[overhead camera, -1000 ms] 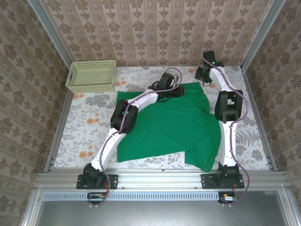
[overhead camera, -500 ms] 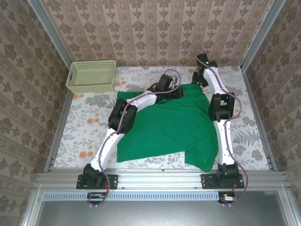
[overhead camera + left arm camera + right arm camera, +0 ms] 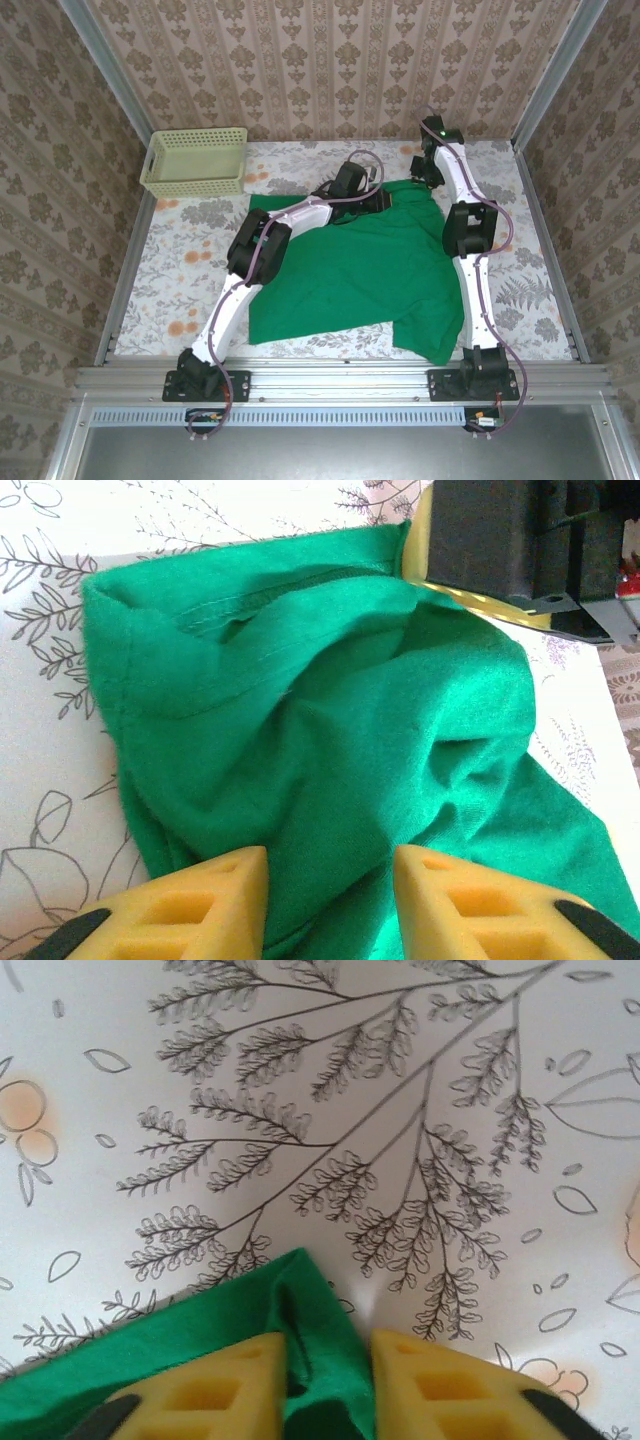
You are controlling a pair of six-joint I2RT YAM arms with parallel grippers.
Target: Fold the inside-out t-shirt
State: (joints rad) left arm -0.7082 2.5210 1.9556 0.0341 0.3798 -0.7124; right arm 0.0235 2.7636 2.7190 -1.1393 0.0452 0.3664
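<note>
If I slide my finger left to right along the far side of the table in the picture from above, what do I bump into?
Pale yellow-green plastic basket → left gripper → right gripper. The bright green cloth t-shirt stretches past both grippers, so I skip it.

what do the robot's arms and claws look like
Both the left arm and right arm have white links joined by bulky black joints, on black bases bolted to a metal rail. Thin purplish cables loop along each. A green light shows near the right wrist. The left claw and right claw have blocky yellow fingers with black trim.
</note>
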